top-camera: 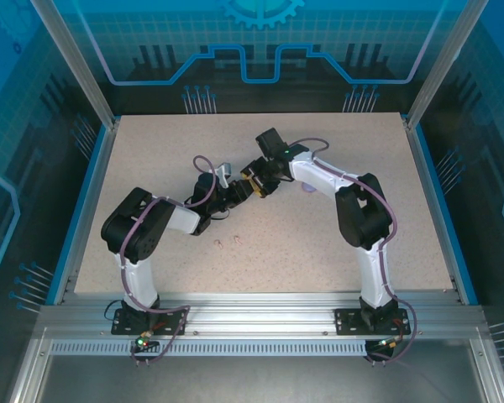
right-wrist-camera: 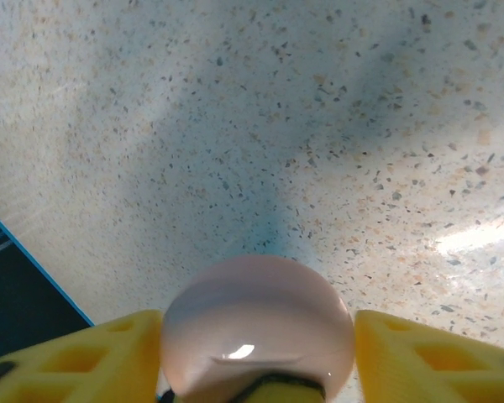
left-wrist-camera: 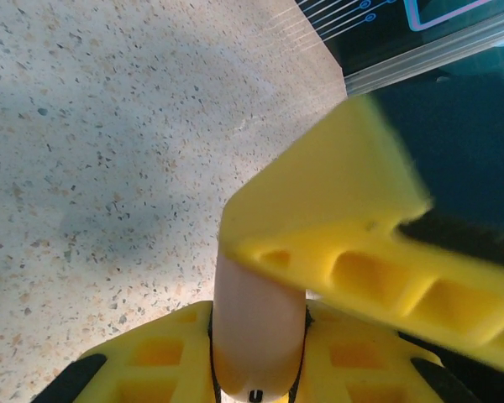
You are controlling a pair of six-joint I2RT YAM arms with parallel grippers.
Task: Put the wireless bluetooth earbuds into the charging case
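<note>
Our left gripper (left-wrist-camera: 256, 353) is clenched on the pink case (left-wrist-camera: 259, 327), pinching it across its narrow side. Our right gripper (right-wrist-camera: 258, 353) brackets the same case's round face; we cannot tell whether it grips or has let go. Two tiny pale earbuds (top-camera: 222, 244) lie on the table (top-camera: 335, 253), apart from the case on the side nearer our bases. We judge this a handover: hold the left pinch firm and level, and draw the right gripper straight off the case without twisting it.

Speckled tabletop (top-camera: 319, 243), blue side rails (top-camera: 82, 210), aluminium front frame (top-camera: 260, 323)
</note>
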